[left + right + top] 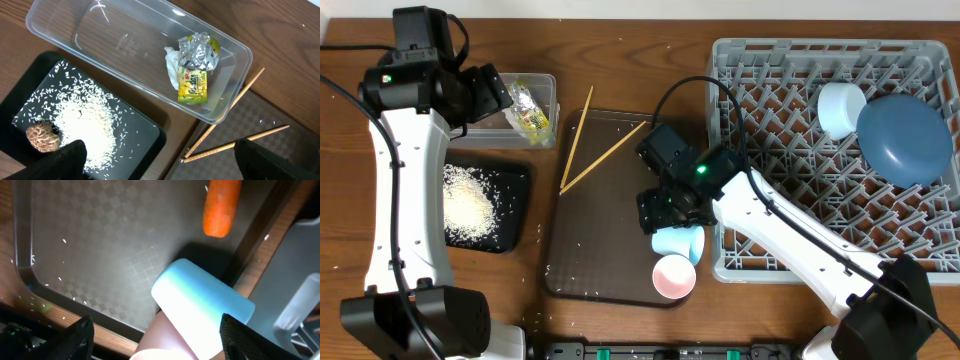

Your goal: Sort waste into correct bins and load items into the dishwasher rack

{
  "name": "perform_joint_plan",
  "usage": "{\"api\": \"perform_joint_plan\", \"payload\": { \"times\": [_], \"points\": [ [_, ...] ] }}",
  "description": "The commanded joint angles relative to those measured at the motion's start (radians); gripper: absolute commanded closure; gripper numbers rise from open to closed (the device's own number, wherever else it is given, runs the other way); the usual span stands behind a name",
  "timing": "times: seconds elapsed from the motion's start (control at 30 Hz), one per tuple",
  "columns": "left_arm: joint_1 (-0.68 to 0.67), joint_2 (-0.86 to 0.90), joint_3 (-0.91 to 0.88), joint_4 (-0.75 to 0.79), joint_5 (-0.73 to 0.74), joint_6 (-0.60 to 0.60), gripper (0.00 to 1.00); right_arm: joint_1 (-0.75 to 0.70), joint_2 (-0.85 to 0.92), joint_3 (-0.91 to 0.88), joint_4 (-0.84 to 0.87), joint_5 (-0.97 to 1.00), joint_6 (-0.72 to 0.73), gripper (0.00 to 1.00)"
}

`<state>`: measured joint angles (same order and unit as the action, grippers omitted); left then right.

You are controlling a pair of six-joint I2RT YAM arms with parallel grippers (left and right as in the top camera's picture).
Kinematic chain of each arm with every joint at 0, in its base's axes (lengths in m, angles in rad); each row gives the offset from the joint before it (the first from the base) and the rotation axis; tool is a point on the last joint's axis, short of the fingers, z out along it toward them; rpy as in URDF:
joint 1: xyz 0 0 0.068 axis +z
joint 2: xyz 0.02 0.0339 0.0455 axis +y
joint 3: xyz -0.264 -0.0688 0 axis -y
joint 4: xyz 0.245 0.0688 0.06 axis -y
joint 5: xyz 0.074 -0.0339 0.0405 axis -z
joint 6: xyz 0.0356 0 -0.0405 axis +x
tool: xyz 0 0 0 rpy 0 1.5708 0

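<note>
Wooden table [610, 60], seen from above & from both wrist cams. R gripper [156, 325] hangs over the small light blue cup [202, 305], jaws wide, one finger each side, nothing clamped. Cup lies on its side on the dark brown serving tray [100, 245], near the tray edge next to the rack, w/ the pink cup [167, 342] touching it.

Step in hand looks like picking up the blue cup for the rack. To do it well: centre the jaws across the cup body and close w/o nudging the pink cup. Keep off the carrot [220, 207], which lies apart further up the tray. Lift clear of the tray rim before swinging over.

Containers, big to small:
- Grey dishwasher rack [770, 80] holds dark blue plate [905, 138] & white bowl [842, 108] in its far R corner.
- Serving tray also carries chopsticks [605, 156], partly off its far L corner.
- Clear tub [125, 45] has wrapper [197, 65] on a white paper wad [172, 62].
- Black tray [145, 135] holds rice [85, 125] & a brown lump [42, 137].

L gripper [160, 155] hovers over both bins, jaws wide, empty.
</note>
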<state>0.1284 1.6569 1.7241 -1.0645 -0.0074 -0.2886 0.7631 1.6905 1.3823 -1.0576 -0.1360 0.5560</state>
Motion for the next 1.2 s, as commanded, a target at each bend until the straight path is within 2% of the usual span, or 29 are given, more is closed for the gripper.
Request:
{"api": "perform_joint_plan", "payload": {
  "times": [0.0,0.27,0.63,0.9,1.07,1.17],
  "points": [
    [0.002,0.006,-0.008,0.003,-0.012,-0.009,0.05,0.001,-0.014,0.005,-0.013,0.016,0.035,0.26],
    [0.002,0.006,-0.008,0.003,-0.012,-0.009,0.05,-0.009,-0.068,0.016,-0.108,0.043,0.079,0.26],
    [0.002,0.006,-0.008,0.003,-0.012,-0.009,0.05,-0.003,-0.067,-0.077,-0.105,0.043,0.139,0.31],
    [0.002,0.006,-0.008,0.003,-0.012,-0.009,0.05,-0.002,-0.067,-0.094,-0.027,0.043,0.093,0.32],
    [0.002,0.006,-0.008,0.003,-0.012,-0.009,0.05,-0.011,-0.068,-0.087,0.109,0.052,0.048,0.32],
    [0.002,0.006,-0.008,0.003,-0.012,-0.009,0.05,-0.027,-0.067,-0.086,0.197,0.056,0.035,0.36]
  ]
}}
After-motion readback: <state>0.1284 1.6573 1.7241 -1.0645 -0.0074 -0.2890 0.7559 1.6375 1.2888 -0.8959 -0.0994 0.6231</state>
